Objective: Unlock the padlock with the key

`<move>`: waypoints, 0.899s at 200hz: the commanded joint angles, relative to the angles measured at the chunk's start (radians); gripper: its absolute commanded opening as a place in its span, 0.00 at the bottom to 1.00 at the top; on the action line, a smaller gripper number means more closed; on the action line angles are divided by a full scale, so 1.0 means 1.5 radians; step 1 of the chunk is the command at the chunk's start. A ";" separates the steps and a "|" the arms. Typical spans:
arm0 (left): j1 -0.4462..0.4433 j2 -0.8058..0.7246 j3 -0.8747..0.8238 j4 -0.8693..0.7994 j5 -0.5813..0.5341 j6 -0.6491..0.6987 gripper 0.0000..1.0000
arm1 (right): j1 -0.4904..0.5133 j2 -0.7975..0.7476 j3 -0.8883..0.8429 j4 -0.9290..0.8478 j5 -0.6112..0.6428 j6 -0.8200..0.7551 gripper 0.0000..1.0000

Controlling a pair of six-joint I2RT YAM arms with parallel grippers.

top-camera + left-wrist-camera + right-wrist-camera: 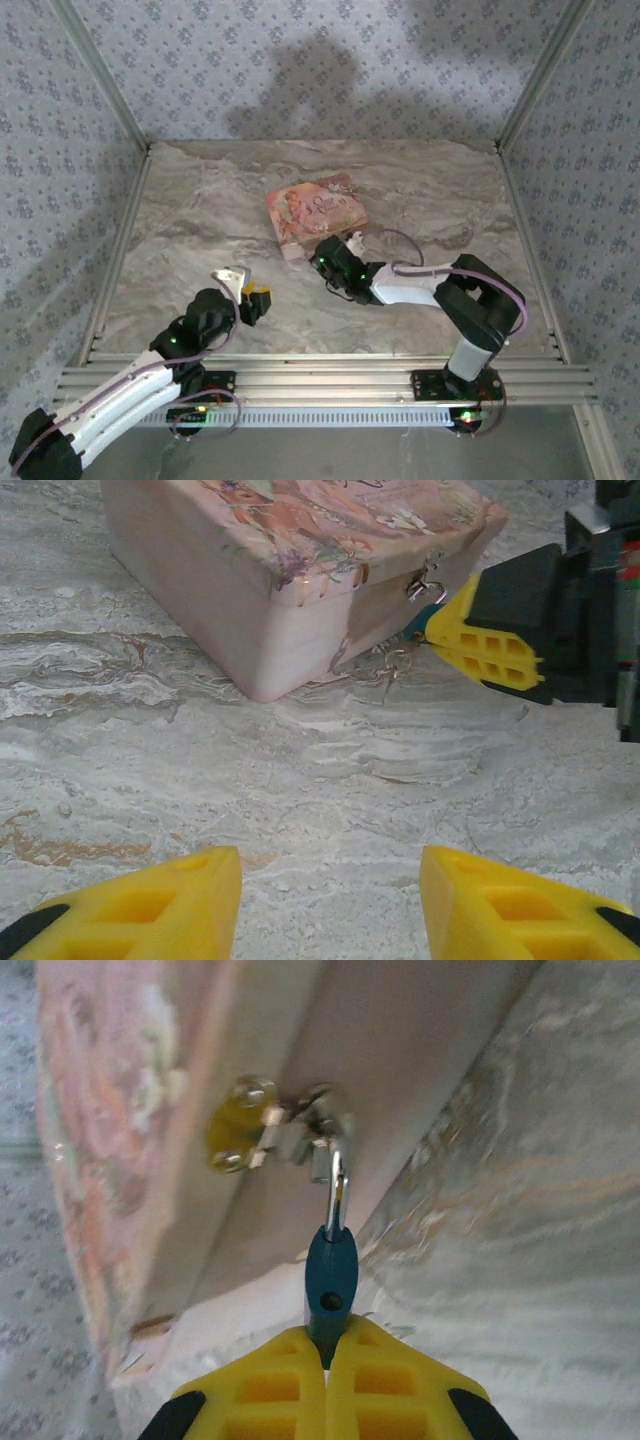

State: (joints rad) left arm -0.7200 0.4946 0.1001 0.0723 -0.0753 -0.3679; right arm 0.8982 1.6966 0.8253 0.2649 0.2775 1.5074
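Teal padlock; base apparently hidden

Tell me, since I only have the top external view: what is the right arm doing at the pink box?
Observer: The right jaws are shut on the lower end of the teal padlock.
Operator: Is the padlock off the box?
Observer: No, its silvery shackle is hooked through the hasp on the front of the box.
Operator: And the left jaws?
Observer: Open, with nothing between them, over bare table, facing the box.
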 commanded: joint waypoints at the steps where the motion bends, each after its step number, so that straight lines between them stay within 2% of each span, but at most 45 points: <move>1: 0.004 -0.016 0.022 -0.020 0.000 0.000 0.51 | -0.015 0.018 -0.008 0.029 -0.011 -0.008 0.00; 24: 0.004 -0.020 0.027 -0.027 0.000 0.001 0.51 | -0.023 0.009 -0.005 0.023 -0.014 -0.032 0.00; 44: 0.003 -0.020 0.036 -0.038 0.001 0.005 0.51 | -0.033 -0.018 0.019 -0.033 -0.003 -0.088 0.00; 67: 0.004 -0.018 0.040 -0.039 0.003 0.006 0.51 | -0.070 -0.020 0.048 -0.088 -0.044 -0.143 0.00; 92: 0.004 -0.014 0.043 -0.040 0.002 0.006 0.51 | -0.097 -0.005 0.022 -0.053 -0.102 -0.139 0.00; 149: 0.004 -0.013 0.060 -0.071 0.003 0.011 0.51 | -0.111 -0.033 -0.001 -0.039 -0.094 -0.168 0.00; 180: 0.004 -0.016 0.064 -0.079 0.003 0.008 0.51 | -0.149 -0.056 0.017 -0.053 -0.143 -0.218 0.00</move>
State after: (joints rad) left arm -0.7200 0.4789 0.1566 -0.0246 -0.0753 -0.3645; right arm 0.7185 1.6669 0.8288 0.2005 0.1051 1.2690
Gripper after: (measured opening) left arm 0.514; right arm 0.040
